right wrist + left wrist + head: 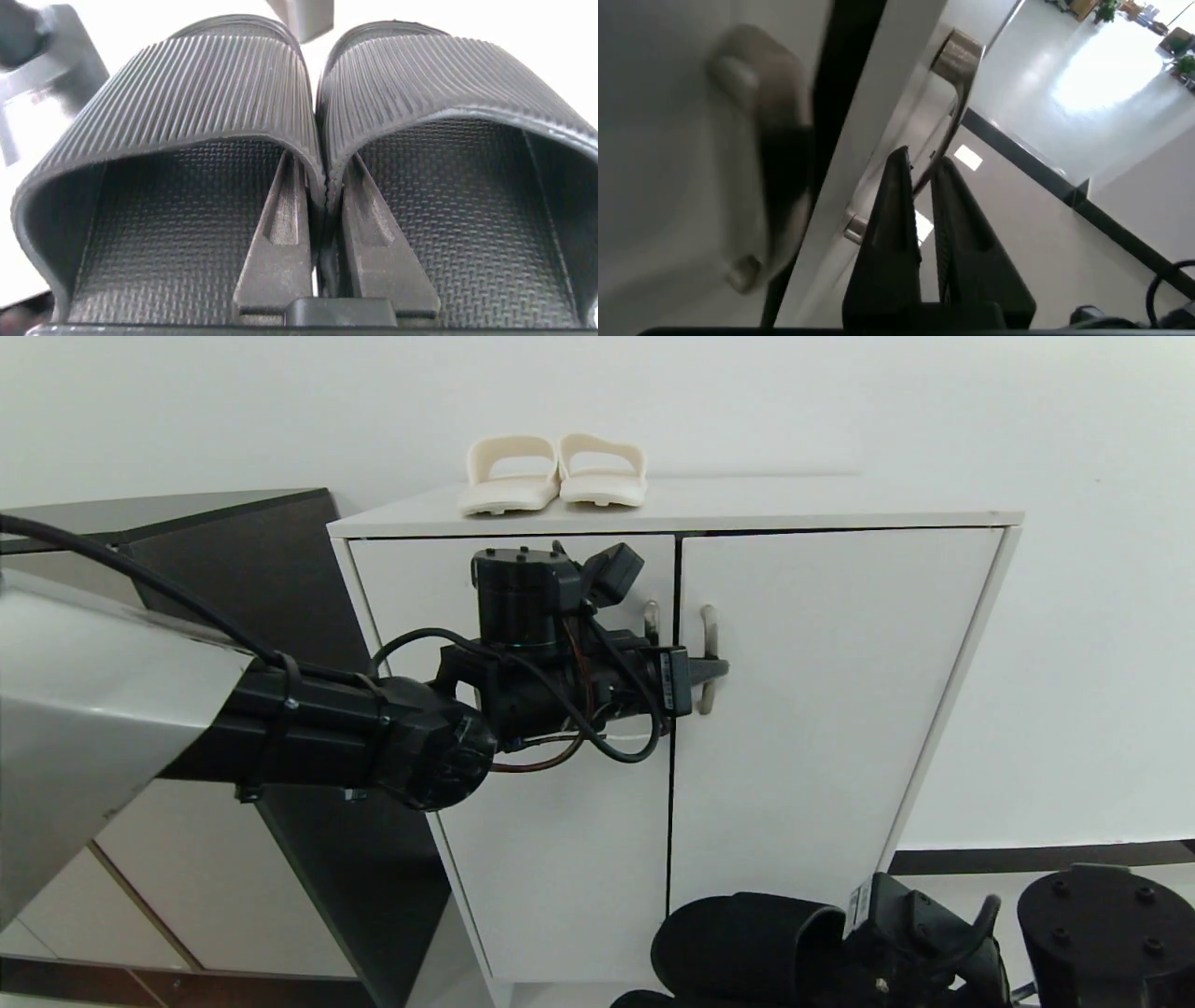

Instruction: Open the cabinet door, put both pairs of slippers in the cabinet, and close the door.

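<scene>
The white cabinet door [831, 709], likely light and rigid, is clamped at its metal bar handle [709, 630] by the left gripper's [717, 668] closed jaws.

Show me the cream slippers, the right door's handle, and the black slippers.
cream slippers [512, 462], head view, strap of the left one.
right door's handle [709, 630], head view, upper bar.
black slippers [215, 103], right wrist view, ribbed strap of one.
</scene>
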